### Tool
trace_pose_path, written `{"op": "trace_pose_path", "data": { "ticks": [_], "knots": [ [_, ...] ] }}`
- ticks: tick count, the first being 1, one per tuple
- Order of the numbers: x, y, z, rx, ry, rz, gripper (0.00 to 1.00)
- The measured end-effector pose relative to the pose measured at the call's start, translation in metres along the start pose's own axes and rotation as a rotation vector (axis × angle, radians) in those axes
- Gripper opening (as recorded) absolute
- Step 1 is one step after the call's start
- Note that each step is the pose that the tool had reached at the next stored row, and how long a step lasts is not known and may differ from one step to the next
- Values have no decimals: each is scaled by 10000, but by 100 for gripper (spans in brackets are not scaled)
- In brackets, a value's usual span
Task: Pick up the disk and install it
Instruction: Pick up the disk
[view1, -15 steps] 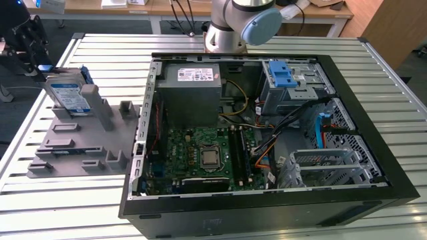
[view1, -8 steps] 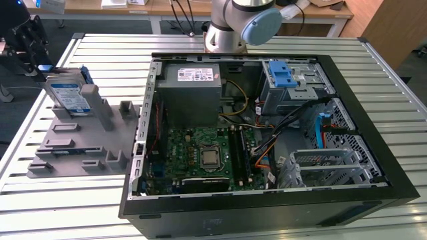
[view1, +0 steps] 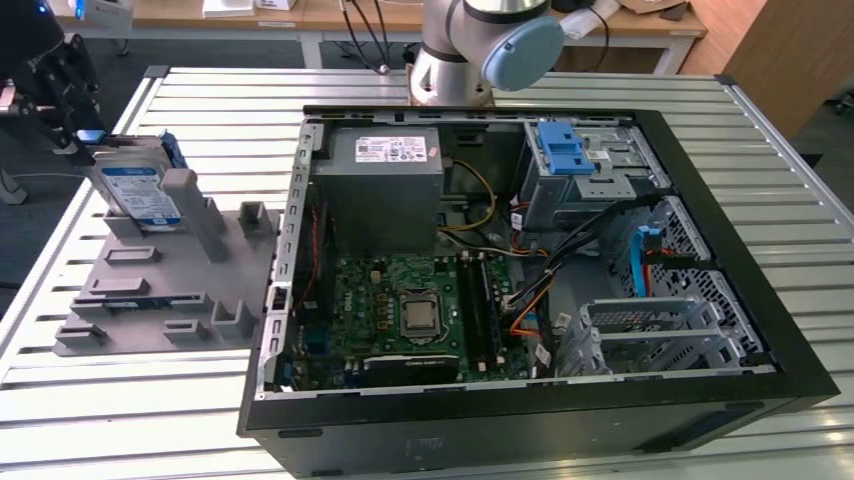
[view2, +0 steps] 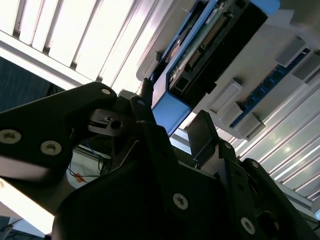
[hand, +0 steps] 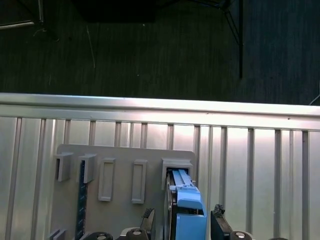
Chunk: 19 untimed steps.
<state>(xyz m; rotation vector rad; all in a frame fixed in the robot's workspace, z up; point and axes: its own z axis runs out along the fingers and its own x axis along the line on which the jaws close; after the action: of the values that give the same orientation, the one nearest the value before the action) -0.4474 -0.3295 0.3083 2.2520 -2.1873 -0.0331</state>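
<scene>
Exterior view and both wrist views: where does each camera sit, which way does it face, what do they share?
Exterior view: off the arm, high, looking down on the table, computer case and fixture plate; the arm and gripper show.
First wrist view: on the wrist, looking down past the open gripper at the disk standing in the fixture plate.
Second wrist view: beside the gripper, looking along its fingers at the disk's blue bracket.
Shared: both wrist views show the disk between the fingers.
</scene>
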Motion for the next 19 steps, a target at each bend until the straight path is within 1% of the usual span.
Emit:
{"op": "trace_pose_path", "data": {
  "ticks": [9,19],
  "knots": [
    [-8,21,156,0,0,18,55],
    [-9,21,167,0,0,30,55]
  ]
}}
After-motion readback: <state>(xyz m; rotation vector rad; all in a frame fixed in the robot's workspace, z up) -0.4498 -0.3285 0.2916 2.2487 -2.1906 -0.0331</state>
